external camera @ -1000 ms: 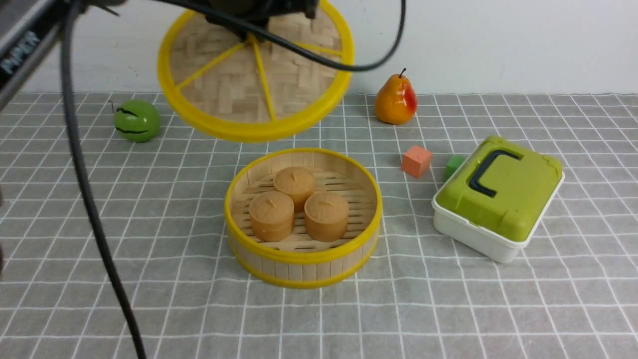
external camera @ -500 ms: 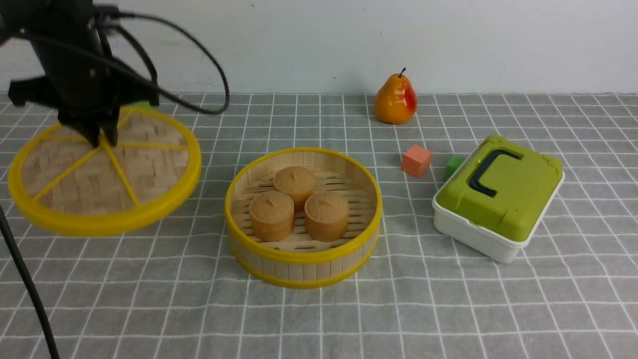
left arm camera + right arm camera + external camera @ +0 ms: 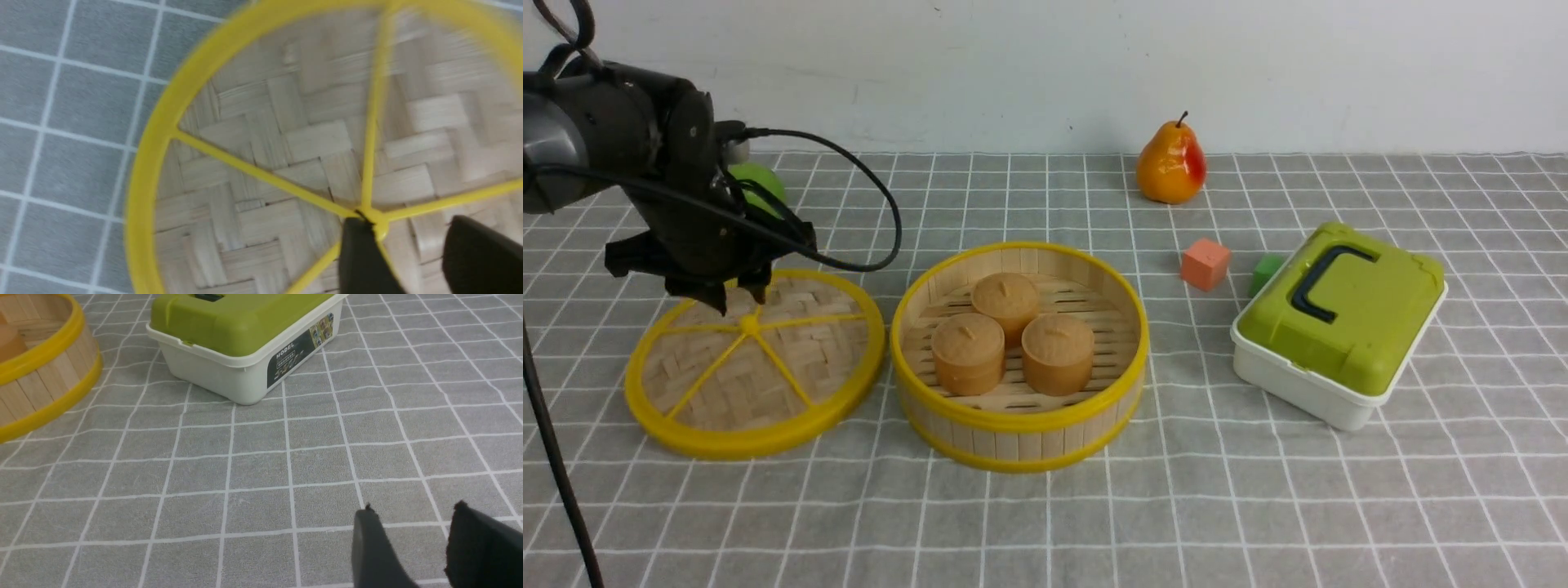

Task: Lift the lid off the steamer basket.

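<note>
The lid (image 3: 768,367), a woven bamboo disc with a yellow rim and spokes, lies flat on the cloth just left of the steamer basket (image 3: 1013,420). My left gripper (image 3: 742,304) hangs right over the lid's centre knob (image 3: 749,324). In the left wrist view the lid (image 3: 286,143) fills the frame, and the left gripper (image 3: 408,226) is open with the knob (image 3: 378,216) beside one finger. The basket is uncovered and holds three brown buns (image 3: 1009,298). My right gripper (image 3: 414,512) is open and empty above the cloth, with the basket's side (image 3: 45,375) far off.
A white box with a green lid (image 3: 1339,318) stands right of the basket. An orange cube (image 3: 1205,263), a green cube (image 3: 1266,269) and a pear (image 3: 1172,163) lie behind it. A green round fruit (image 3: 760,180) is half hidden behind the left arm.
The left arm carried the lid from high above the basket to the left and down. The lid now rests on the cloth and the jaws have come apart off the knob.
</note>
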You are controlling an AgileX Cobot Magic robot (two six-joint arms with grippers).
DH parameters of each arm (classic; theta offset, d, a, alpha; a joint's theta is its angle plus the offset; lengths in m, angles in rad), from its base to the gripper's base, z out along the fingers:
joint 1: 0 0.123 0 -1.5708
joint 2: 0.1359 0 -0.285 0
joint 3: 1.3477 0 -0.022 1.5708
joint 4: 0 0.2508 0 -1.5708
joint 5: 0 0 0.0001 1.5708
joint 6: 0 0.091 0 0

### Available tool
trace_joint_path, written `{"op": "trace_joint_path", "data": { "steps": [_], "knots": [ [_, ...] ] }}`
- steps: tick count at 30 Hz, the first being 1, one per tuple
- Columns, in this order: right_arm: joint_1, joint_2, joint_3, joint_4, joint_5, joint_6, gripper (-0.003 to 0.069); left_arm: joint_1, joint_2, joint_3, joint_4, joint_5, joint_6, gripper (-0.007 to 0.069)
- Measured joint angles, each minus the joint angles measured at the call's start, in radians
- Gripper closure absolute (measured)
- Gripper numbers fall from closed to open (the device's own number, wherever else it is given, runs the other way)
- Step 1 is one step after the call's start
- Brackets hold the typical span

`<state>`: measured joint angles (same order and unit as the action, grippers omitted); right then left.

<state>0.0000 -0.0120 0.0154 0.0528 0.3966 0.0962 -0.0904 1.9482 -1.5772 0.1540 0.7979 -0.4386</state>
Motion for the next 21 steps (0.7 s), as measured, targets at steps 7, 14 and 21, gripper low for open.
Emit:
{"op": "trace_joint_path", "data": {
  "steps": [7,14,21],
  "knots": [
    [0.0,0.0,0.0,0.0,0.0,0.0,0.0418,-0.05,-0.298,0.004,-0.102,-0.106,0.083,0.0288],
    [0.0,0.0,0.0,0.0,0.0,0.0,0.0418,-0.129,-0.701,0.033,-0.097,-0.164,0.185,0.0516],
    [0.0,0.0,0.0,0.0,0.0,0.0,0.0418,-0.129,-1.092,0.368,-0.033,-0.309,0.189,0.0637]
  ]
}}
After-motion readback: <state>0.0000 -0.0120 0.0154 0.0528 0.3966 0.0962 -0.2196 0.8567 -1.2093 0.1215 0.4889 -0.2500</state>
